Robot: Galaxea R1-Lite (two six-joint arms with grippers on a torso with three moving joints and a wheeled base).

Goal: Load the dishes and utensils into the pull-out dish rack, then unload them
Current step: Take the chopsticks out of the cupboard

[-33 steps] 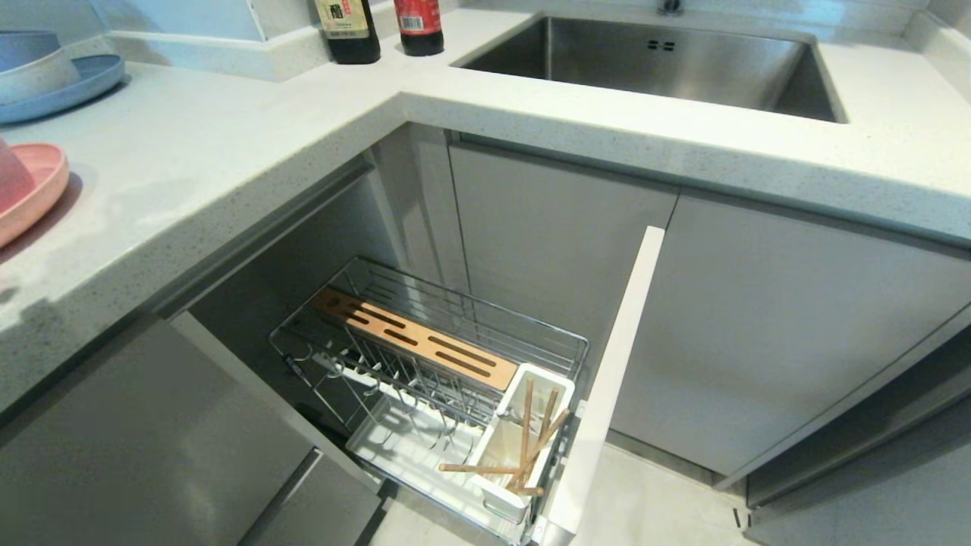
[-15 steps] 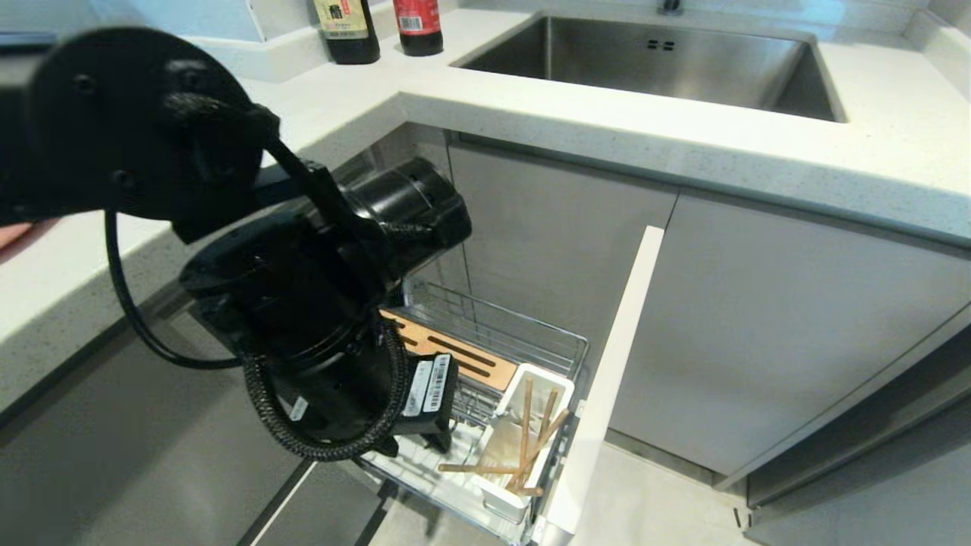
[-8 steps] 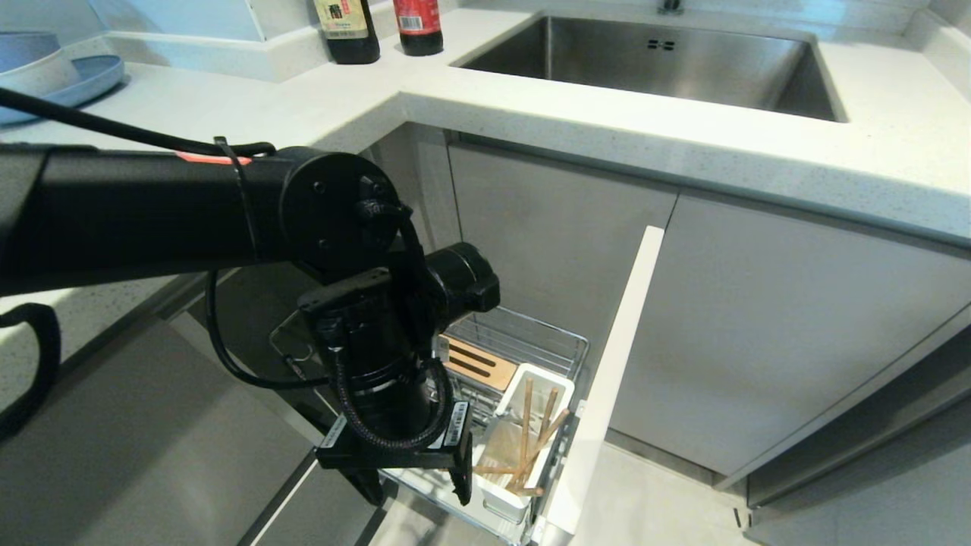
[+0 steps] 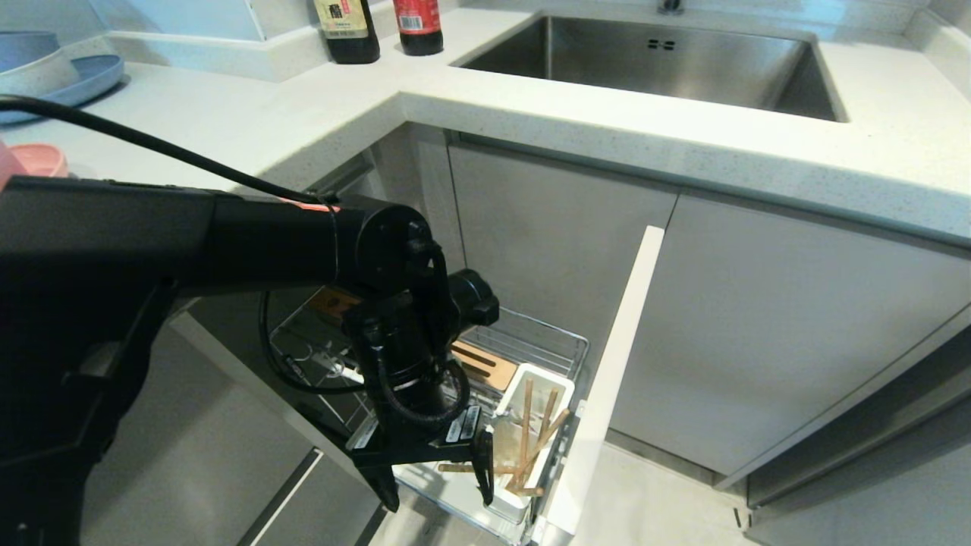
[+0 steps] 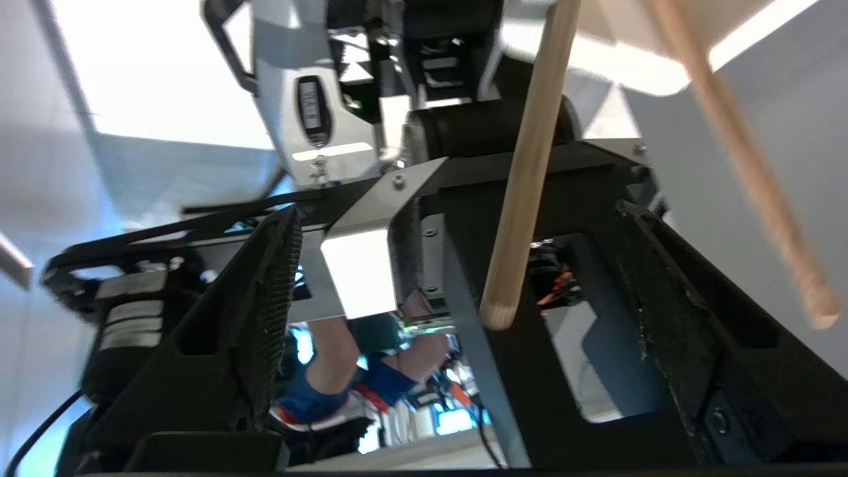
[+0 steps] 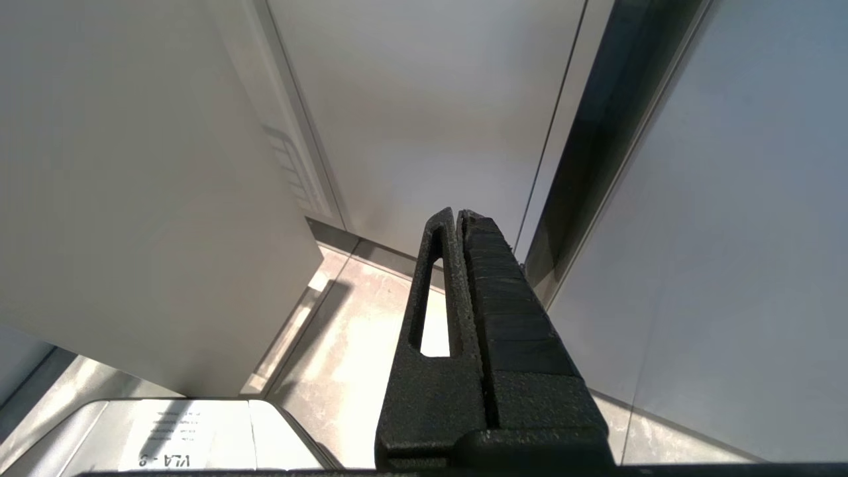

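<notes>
At least 4 chopsticks (image 4: 531, 432) lie crossed in the white cup (image 4: 523, 447) at the front corner of the rack (image 4: 531, 341), at about 5 o'clock in the head view, and the left claw (image 4: 434, 474) hangs just beside them at their 9 o'clock with its fingers (image 4: 482, 474) spread wide and the end of 1 stick between them. In the wrist view 1 stick (image 5: 523, 179) sits in the gap between the 2 pads (image 5: 271, 291), touching neither, while another lies outside it. Judging by that, the step is taking the chopsticks out, and doing it well means shifting toward 3 o'clock until the sticks fall between the pads, gripping high on the shafts, above the cup rim, then lifting straight up so the tips clear the cup wall and the rack wire. Closing now would likely catch only 1 stick and tip the others. The pink plate (image 4: 34, 159) waits on the counter (image 4: 227, 114) at 9 o'clock. The right claw (image 6: 464, 278) is pressed together, parked low by the cabinet doors (image 6: 424, 99).
</notes>
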